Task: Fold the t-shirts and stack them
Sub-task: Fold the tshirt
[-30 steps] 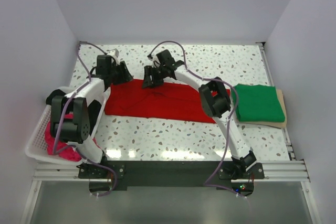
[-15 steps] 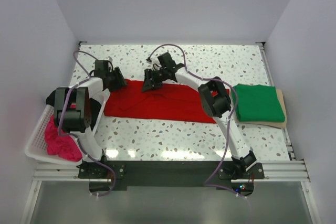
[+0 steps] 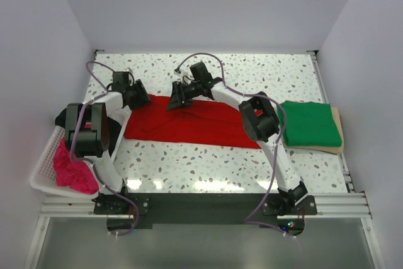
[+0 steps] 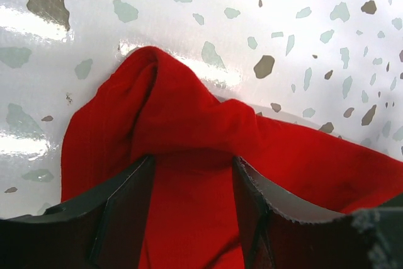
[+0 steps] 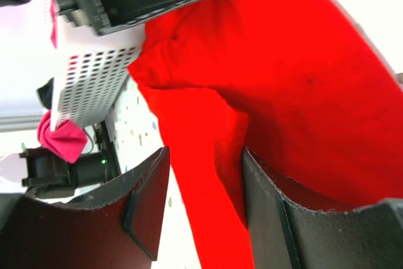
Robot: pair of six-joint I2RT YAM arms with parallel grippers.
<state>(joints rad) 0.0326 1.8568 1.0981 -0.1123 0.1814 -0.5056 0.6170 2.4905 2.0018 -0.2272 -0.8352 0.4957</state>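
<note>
Far L, at the counter's (image 3: 264,70) near-L edge: white basket (image 3: 43,163) w/ pink shirt (image 3: 70,172) bunched inside, unfolded.

L gripper (image 3: 141,97) sits low on the far-L corner of the red shirt (image 3: 195,125). Wrist view: jaws spread, red cloth lying between them, a humped fold just past the tips. No pinch seen.

Red shirt lies spread across mid counter, long side running L–R. Near edge fairly straight, far edge rumpled by the grippers.

R gripper (image 3: 175,101) is at the shirt's far edge, a bit L of centre, near the L gripper but apart. R arm (image 3: 258,118) reaches over the shirt's R part. Wrist view: jaws spread too, a fold of red cloth running between them, not clamped.

Far R: green shirt (image 3: 310,124), folded to a neat rectangle, lies on a folded tan shirt (image 3: 340,131) by the counter's R edge. It's just beside the red shirt's R end. The arm covers the gap, so touching or not: can't tell.
</note>
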